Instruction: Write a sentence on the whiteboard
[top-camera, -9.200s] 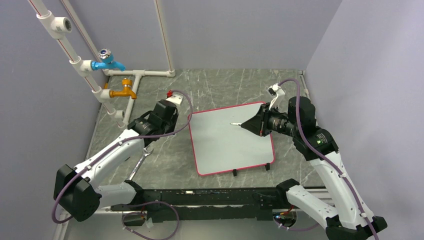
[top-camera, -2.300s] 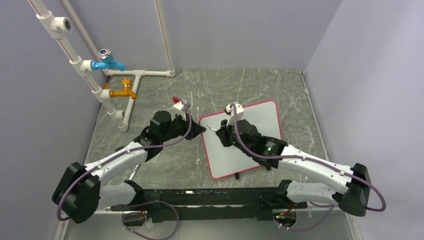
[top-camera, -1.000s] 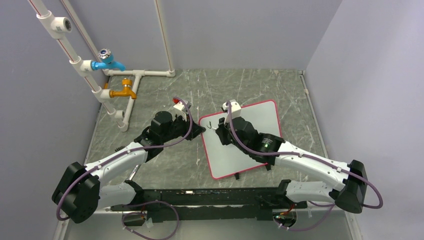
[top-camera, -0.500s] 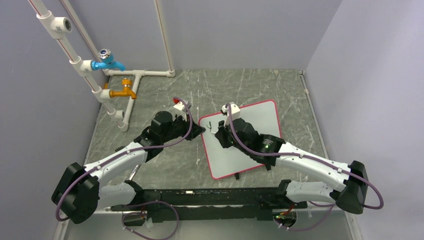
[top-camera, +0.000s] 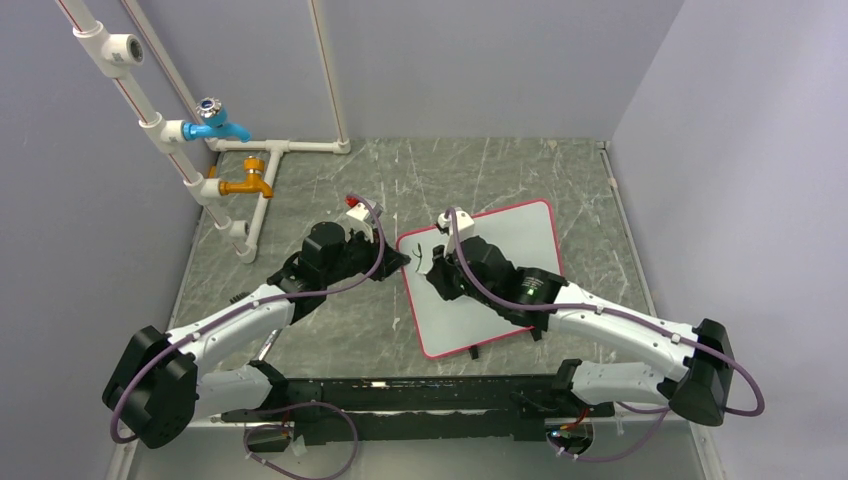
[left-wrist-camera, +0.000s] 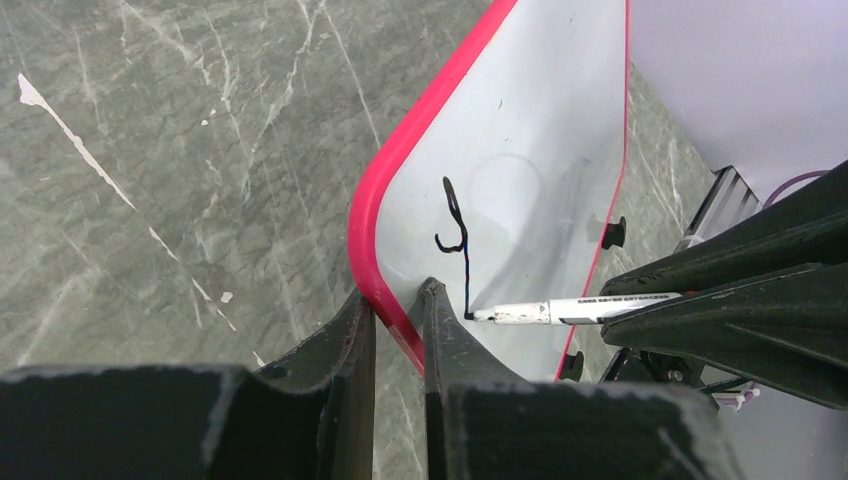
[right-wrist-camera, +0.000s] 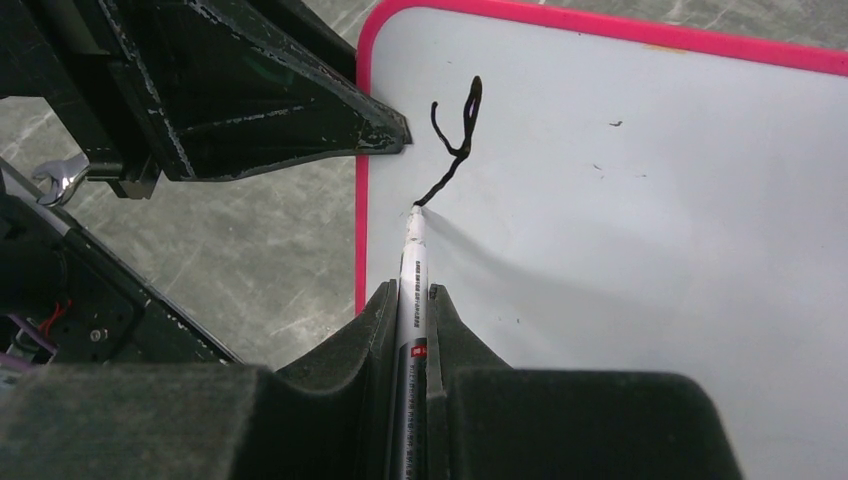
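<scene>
The whiteboard (top-camera: 505, 250) sits at a tilt over the table, white face with a red-pink rim; it also shows in the left wrist view (left-wrist-camera: 540, 170) and the right wrist view (right-wrist-camera: 650, 200). My left gripper (left-wrist-camera: 397, 305) is shut on the board's left rim (left-wrist-camera: 375, 250). My right gripper (right-wrist-camera: 411, 295) is shut on a white marker (right-wrist-camera: 411, 270), whose tip touches the board at the end of a short black stroke (right-wrist-camera: 455, 140). The marker also shows in the left wrist view (left-wrist-camera: 570, 311). In the top view both grippers meet at the board's far left corner (top-camera: 415, 250).
White pipes with a blue tap (top-camera: 215, 125) and an orange tap (top-camera: 248, 183) stand at the back left. A wrench (top-camera: 283, 322) lies under the left arm. Black feet (top-camera: 470, 348) stick out at the board's near edge. Grey walls close the sides.
The right gripper has drawn the marker down and left across the board's far left corner, lengthening the black stroke. The left gripper has taken hold of the rim.
</scene>
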